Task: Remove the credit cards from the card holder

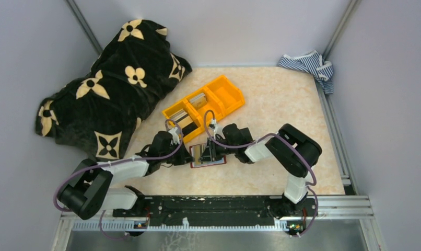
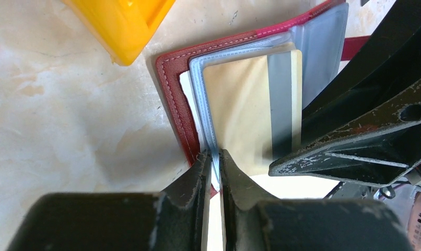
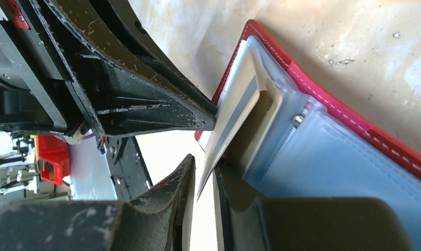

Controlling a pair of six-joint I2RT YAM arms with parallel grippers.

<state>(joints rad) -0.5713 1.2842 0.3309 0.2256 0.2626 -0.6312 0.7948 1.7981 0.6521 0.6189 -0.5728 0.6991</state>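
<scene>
The dark red card holder point(image 1: 217, 160) lies open on the table between my two grippers, also in the left wrist view point(image 2: 173, 83) and the right wrist view point(image 3: 354, 123). My left gripper point(image 2: 214, 157) is shut on the edge of a light blue inner pocket point(image 2: 198, 89). A pale beige card with a grey stripe point(image 2: 240, 115) sits in that pocket. In the right wrist view the card point(image 3: 234, 112) sticks out toward my right gripper point(image 3: 204, 175). Its jaws stand narrowly apart around the card's edge, with a gap on one side.
An orange three-compartment bin point(image 1: 204, 102) stands just behind the wallet, with flat silver-grey things in two compartments; its corner shows in the left wrist view point(image 2: 125, 26). A black flowered blanket point(image 1: 109, 89) fills the back left. A striped cloth point(image 1: 308, 65) lies at the back right.
</scene>
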